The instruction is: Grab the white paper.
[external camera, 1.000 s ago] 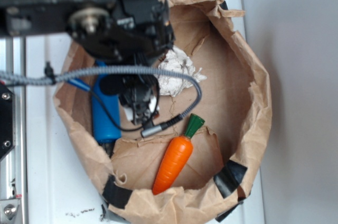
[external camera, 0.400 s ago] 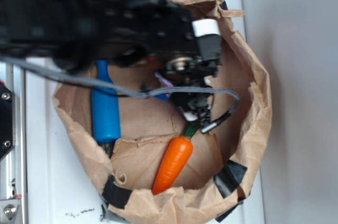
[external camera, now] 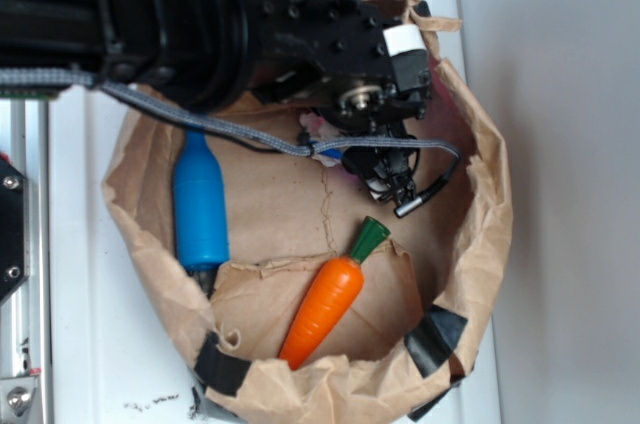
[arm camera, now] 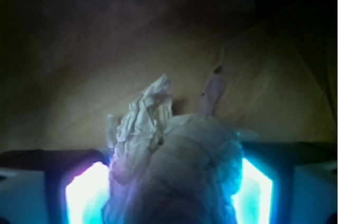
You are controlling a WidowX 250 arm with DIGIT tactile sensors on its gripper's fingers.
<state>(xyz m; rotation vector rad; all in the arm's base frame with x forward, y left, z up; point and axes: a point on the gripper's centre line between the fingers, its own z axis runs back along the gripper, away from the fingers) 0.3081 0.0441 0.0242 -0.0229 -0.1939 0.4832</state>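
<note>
White paper [arm camera: 174, 155] sits between the two jaws in the wrist view, a crumpled wad pressed by the lit pads on either side; the jaws are clenched on it. Its lower part is cut off by the frame edge. In the exterior view, from left to right: a blue bottle [external camera: 200, 206] lies in the brown paper bag [external camera: 480, 244], an orange carrot [external camera: 325, 309] lies near the front, and the gripper [external camera: 385, 179] with the arm hides nearly all of the paper.
</note>
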